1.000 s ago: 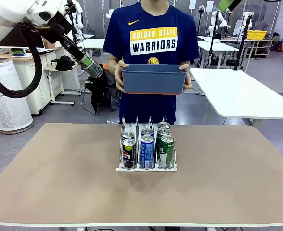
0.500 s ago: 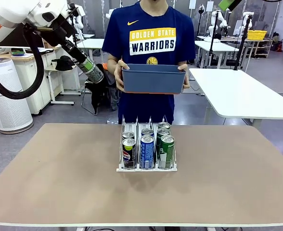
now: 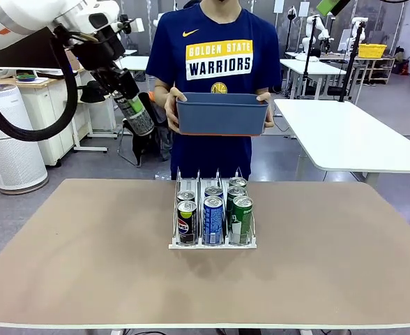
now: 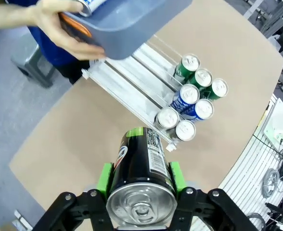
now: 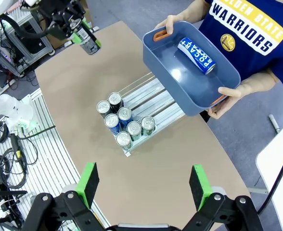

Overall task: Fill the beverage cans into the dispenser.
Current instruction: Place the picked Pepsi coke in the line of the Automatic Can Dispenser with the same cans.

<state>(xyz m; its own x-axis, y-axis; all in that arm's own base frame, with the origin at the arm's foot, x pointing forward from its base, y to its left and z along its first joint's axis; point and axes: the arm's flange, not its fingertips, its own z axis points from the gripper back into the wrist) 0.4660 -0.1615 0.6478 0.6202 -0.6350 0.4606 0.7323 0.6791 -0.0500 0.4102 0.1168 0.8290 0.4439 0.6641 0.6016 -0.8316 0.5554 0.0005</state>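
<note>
My left gripper (image 3: 131, 105) is shut on a black and green beverage can (image 3: 138, 118), held high above the table's far left, tilted, just left of the person's tub. From the left wrist the can (image 4: 142, 168) sits between the green pads (image 4: 105, 179), silver top toward the camera. The clear dispenser (image 3: 174, 244) stands mid-table with several cans (image 3: 213, 220) in its three lanes: black left, blue middle, green right. My right gripper (image 5: 144, 185) hangs open high over the table, nothing between its fingers. One blue can (image 5: 195, 55) lies in the tub.
A person at the far side holds a blue-grey tub (image 3: 222, 115) with both hands, above the table's far edge behind the dispenser (image 5: 153, 96). Bare brown tabletop (image 3: 86, 258) lies on both sides of the rack. A white table (image 3: 351, 139) stands at the back right.
The left arm has carried the can to the right and slightly down, nearer the tub, and turned it more upright. The person, the tub and the dispenser have stayed put.
</note>
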